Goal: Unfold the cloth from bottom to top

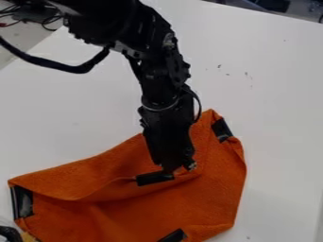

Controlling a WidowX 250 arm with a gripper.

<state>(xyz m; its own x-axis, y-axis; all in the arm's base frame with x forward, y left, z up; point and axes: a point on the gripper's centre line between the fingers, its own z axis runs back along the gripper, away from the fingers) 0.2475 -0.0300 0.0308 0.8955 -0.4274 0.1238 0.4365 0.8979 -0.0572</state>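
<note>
The black gripper [178,170] hangs down over the middle of the orange cloth [208,203], its tip at a raised fold beside a black patch [154,178]. Folded and wrinkled, the cloth spreads over the lower part of the view. Its upper right corner carries another black patch [221,130], and a further one [22,202] is at the left corner. One more dark patch [173,236] lies near the bottom edge. The gripper covers part of the cloth behind it.
The white table [277,113] surrounds the cloth at the left, top and right. At the lower left corner, a dark object [9,233] is partly in view beside the cloth. Cables [50,20] lie at the upper left, beyond the table's edge.
</note>
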